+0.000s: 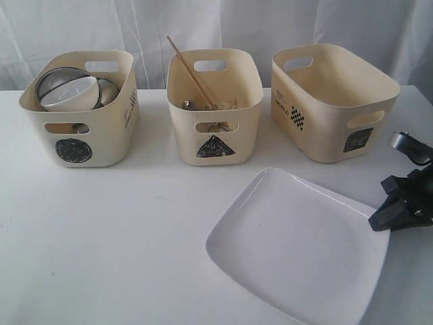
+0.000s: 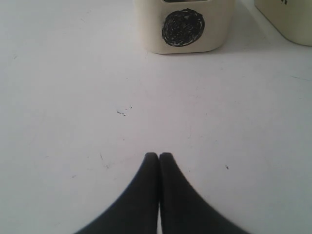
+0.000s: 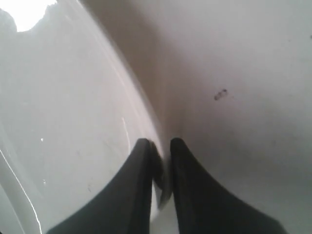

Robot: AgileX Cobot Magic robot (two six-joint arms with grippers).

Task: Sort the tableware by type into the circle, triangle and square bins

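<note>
The large white square plate [image 1: 298,244] lies at the front right, its right edge raised off the table. My right gripper [image 1: 396,210] is shut on that edge; in the right wrist view its fingers [image 3: 160,142] straddle the plate's rim [image 3: 63,122]. The circle bin [image 1: 81,145] holds the white bowl [image 1: 70,93], the steel bowl [image 1: 57,78] and a steel mug [image 1: 108,91]. Chopsticks [image 1: 191,71] stick out of the triangle bin [image 1: 186,135], with steel cutlery [image 1: 193,105] beside them. My left gripper [image 2: 159,155] is shut and empty over bare table, facing the circle bin [image 2: 185,24].
The square bin [image 1: 325,128] stands at the back right, just behind the plate, with nothing showing inside. A corner of the triangle bin [image 2: 287,19] shows in the left wrist view. A white curtain hangs behind the table.
</note>
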